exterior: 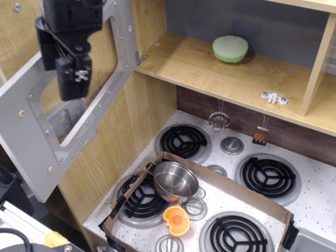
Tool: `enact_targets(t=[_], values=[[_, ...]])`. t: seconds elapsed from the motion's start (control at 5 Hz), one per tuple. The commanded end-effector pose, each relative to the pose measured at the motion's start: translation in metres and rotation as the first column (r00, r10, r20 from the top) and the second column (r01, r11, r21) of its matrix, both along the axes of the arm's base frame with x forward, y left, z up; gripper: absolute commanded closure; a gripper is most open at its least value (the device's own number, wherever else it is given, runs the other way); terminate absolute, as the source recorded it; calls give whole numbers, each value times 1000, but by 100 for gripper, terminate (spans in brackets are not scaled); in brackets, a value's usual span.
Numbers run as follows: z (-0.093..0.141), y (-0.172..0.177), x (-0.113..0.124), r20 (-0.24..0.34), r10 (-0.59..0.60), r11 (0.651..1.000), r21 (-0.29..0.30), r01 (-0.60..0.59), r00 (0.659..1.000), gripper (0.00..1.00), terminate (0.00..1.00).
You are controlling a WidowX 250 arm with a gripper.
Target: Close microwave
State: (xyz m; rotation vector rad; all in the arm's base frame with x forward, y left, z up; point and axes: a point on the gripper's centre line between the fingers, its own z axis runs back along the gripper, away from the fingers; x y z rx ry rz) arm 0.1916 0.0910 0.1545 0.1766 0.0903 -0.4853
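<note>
The microwave's wide grey door (32, 142), with its clear window (79, 100), stands swung open to the left, hinged at the shelf's left corner (139, 58). The open compartment (220, 68) has a wooden floor and a grey back wall. My black gripper (62, 80) hangs at the upper left in front of the door's window and upper frame. Its fingers (73, 79) point down, stand a little apart and hold nothing. I cannot tell whether it touches the door. The handle and buttons are hidden.
A green-white round vegetable (231, 48) lies inside the compartment. A small grey bracket (68, 116) shows through the window. Below is a toy stove (315, 184) with a cardboard tray (231, 191), a steel pot (176, 181) and an orange piece (176, 220).
</note>
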Motion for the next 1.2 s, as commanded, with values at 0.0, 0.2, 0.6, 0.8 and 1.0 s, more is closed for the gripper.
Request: enact_targets(t=[0.0, 0.2, 0.6, 0.8, 1.0], values=[[43, 25, 4, -13, -185, 979, 87, 185, 983, 0, 0], [53, 37, 5, -20, -232, 963, 139, 233, 972, 0, 0], [38, 63, 1, -83, -387, 898, 192, 396, 918, 0, 0], [27, 74, -6, -110, -398, 891, 192, 412, 911, 0, 0], [17, 78, -13, -144, -397, 878, 229, 421, 907, 0, 0]])
